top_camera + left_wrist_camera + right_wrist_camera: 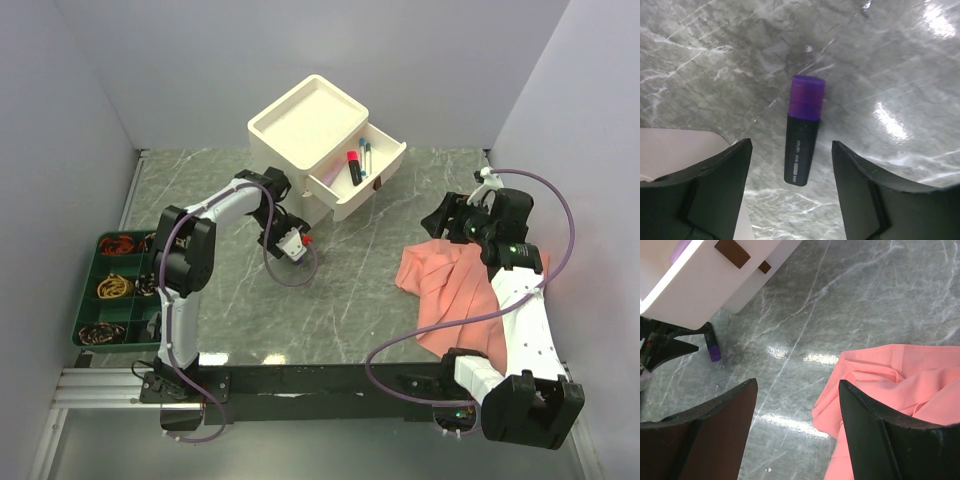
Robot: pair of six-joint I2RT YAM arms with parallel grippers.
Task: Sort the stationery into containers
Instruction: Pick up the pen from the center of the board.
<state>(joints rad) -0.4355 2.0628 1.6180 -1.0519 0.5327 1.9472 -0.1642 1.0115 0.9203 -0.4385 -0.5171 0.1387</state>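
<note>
The left gripper [790, 152] hangs low over the marble table [900, 60]. Its two black fingers [725, 170] are spread wide, and a purple highlighter [802, 135] lies flat on the table between them. Neither finger touches it and there is a gap on both sides, so the gripper has hold of nothing. The highlighter's purple cap points away from the wrist and its dark barrel points toward it. It lies just in front of the cream drawer box [310, 125], which has one drawer [392, 158] pulled out. Inside the drawer a red-and-black marker [354, 167] and a blue-capped pen [366, 155] lie side by side. The right gripper [796, 395] is off to the right, well apart from the box. It is also wide open and empty, over bare table at the edge of a crumpled pink cloth [900, 375]. At the far left of the table sits a green compartment tray [85, 300] holding what look like coiled bands, though they're too small to be sure.
</note>
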